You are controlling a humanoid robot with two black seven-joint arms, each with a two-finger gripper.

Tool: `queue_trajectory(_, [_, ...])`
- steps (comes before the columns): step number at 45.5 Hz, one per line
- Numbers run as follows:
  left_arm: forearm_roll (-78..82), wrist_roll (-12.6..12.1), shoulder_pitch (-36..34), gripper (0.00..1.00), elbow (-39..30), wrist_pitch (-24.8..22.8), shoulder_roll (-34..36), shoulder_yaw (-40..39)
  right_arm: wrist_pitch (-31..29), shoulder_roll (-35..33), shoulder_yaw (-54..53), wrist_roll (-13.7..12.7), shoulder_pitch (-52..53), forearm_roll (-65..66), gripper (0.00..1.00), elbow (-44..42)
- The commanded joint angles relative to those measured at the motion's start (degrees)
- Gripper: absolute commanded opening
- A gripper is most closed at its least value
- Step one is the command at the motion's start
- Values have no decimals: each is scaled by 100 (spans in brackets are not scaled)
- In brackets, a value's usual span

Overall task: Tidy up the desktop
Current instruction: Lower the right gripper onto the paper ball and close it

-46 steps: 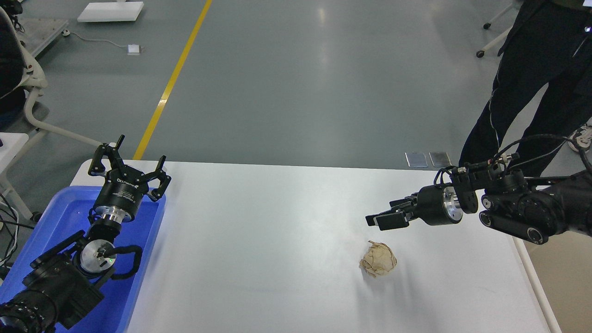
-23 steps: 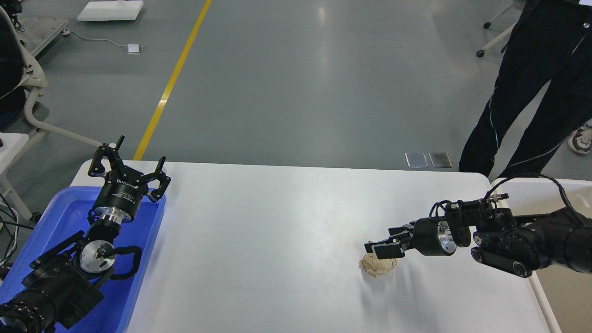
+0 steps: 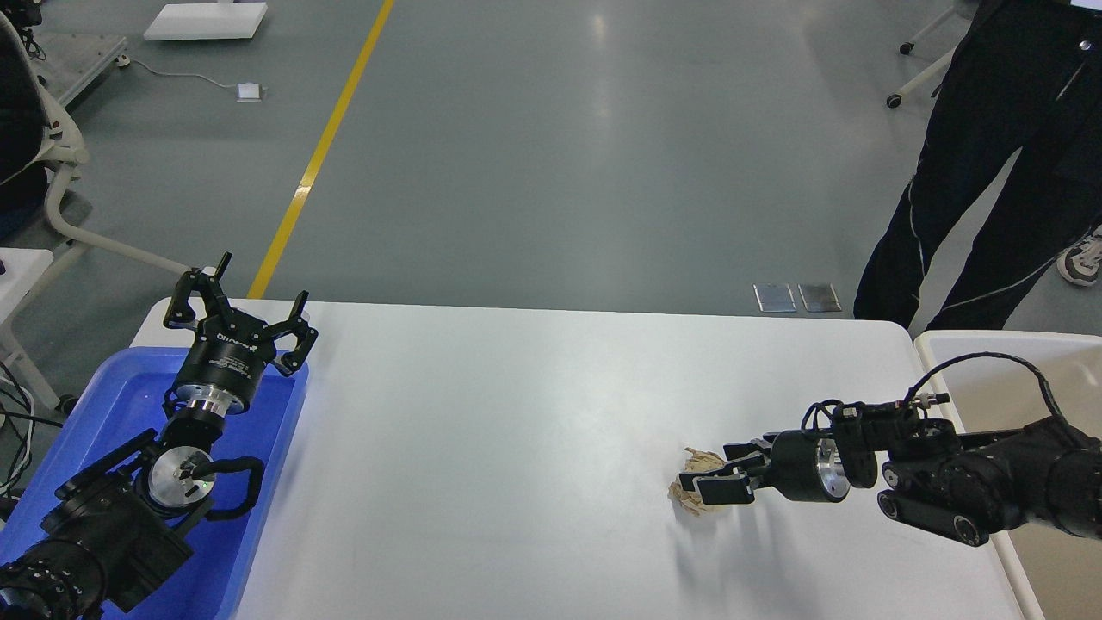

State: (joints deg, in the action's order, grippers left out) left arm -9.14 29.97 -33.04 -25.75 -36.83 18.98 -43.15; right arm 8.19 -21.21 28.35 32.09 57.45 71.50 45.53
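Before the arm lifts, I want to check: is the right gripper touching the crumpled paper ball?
Not touching yet. In the head view, the right gripper has its open fingers still above the crumpled paper ball.

One desktop (image 3: 534, 413), one blue tray (image 3: 112, 387) at its left end, one off-white bin (image 3: 930, 344) at its right end, one crumpled paper ball (image 3: 689, 495). Two black arms, so two grippers: left gripper (image 3: 237, 301), right gripper (image 3: 702, 478). On the floor: one yellow line (image 3: 323, 146), two small metal plates (image 3: 796, 297), one white slab (image 3: 207, 19); one person (image 3: 981, 172) standing
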Motion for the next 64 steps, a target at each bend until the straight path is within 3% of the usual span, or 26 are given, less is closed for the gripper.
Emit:
queue_trajectory(1, [0, 0, 0, 100, 0, 0, 0, 0, 69, 12, -66, -1, -129, -13, 100, -44])
queue_trajectory(45, [0, 0, 0, 100, 0, 0, 0, 0, 315, 179, -84, 26, -375, -31, 98, -352])
queue_trajectory(56, [0, 0, 0, 100, 0, 0, 0, 0, 297, 310, -31, 87, -436, -74, 75, -685])
queue_trajectory(64, [0, 0, -9, 100, 0, 0, 0, 0, 280, 416, 31, 535, -472, -74, 50, -993])
